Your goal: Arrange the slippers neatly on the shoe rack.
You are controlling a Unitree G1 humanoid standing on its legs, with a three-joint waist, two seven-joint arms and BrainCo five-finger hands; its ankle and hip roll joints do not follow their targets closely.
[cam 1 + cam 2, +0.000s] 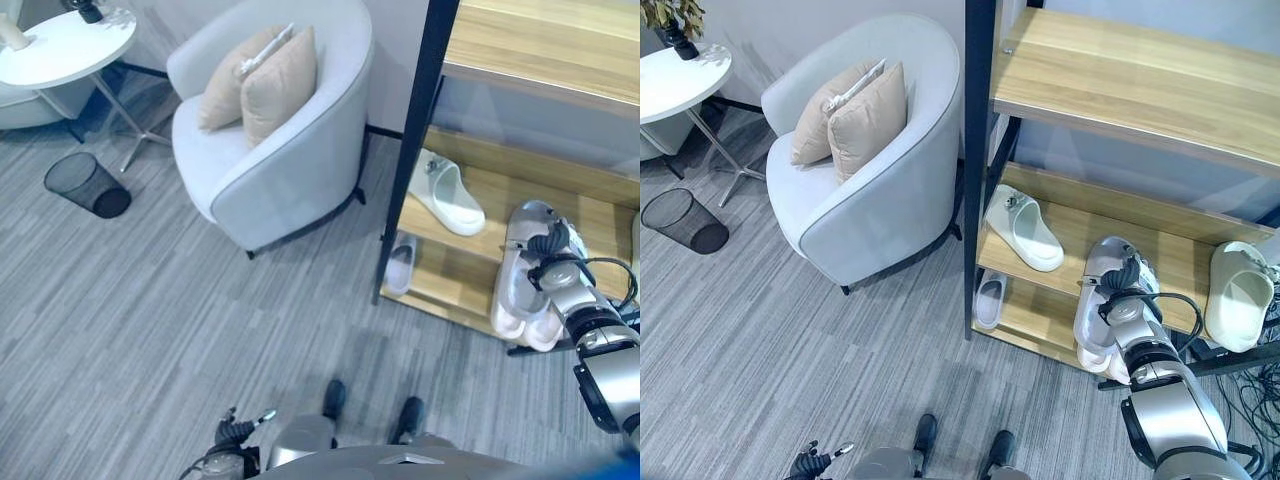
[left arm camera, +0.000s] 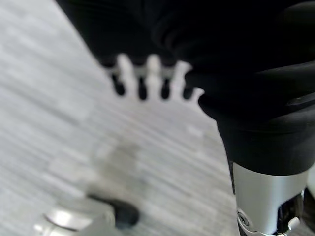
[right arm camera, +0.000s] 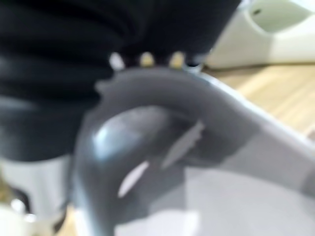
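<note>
Right hand [image 1: 1121,278] open over the strap of a grey slipper [image 1: 1098,300], at the front edge of the wooden shoe rack [image 1: 1160,250], above a pale pair on the bottom shelf. On the middle shelf, one white slipper [image 1: 1025,228] to the left, one pale green slipper [image 1: 1238,295] to the right. Left hand [image 2: 147,78] low over the grey carpet [image 1: 150,300], fingers straight and apart.

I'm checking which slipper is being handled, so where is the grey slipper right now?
In the right eye view the grey slipper is under the open right robot hand at the middle shelf's front edge, between two white slippers.
</note>
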